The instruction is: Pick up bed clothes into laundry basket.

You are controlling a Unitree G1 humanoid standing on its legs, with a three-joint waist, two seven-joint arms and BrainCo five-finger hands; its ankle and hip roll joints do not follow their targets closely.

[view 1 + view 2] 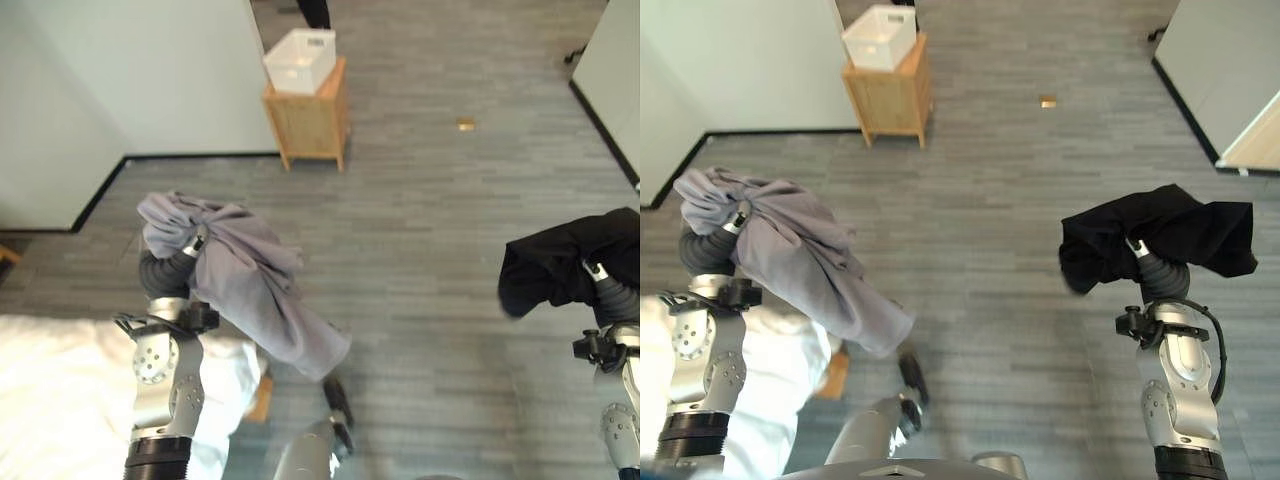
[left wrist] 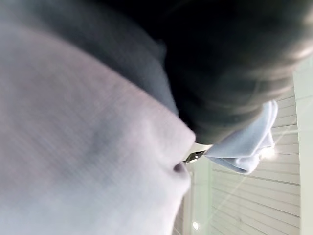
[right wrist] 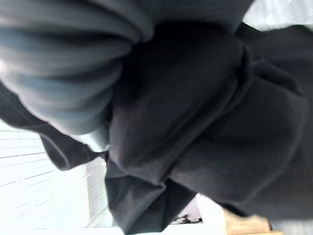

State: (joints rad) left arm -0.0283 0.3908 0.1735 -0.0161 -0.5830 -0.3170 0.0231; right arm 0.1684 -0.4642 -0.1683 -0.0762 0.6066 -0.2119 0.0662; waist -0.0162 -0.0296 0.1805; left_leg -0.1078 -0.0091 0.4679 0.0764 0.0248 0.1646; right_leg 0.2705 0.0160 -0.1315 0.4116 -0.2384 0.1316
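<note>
A grey garment [image 1: 250, 280] is bunched over my left hand [image 1: 195, 242] and hangs from it in a long fold above the floor, beside the bed. It also covers the near field in the left wrist view as grey cloth [image 2: 73, 147]. A black garment [image 1: 1160, 235] is draped over my right hand [image 1: 1133, 247], held up at the right over the floor. The same black cloth [image 3: 205, 122] shows in the right wrist view. A white laundry basket [image 1: 300, 60] stands on a small wooden cabinet [image 1: 310, 125] far ahead by the wall.
A bed with a white sheet [image 1: 60, 380] lies at the lower left. A pale wall corner [image 1: 150, 90] juts out to the left of the cabinet. A small brown object [image 1: 466, 124] lies on the grey plank floor. A person's legs [image 1: 313, 12] stand behind the basket.
</note>
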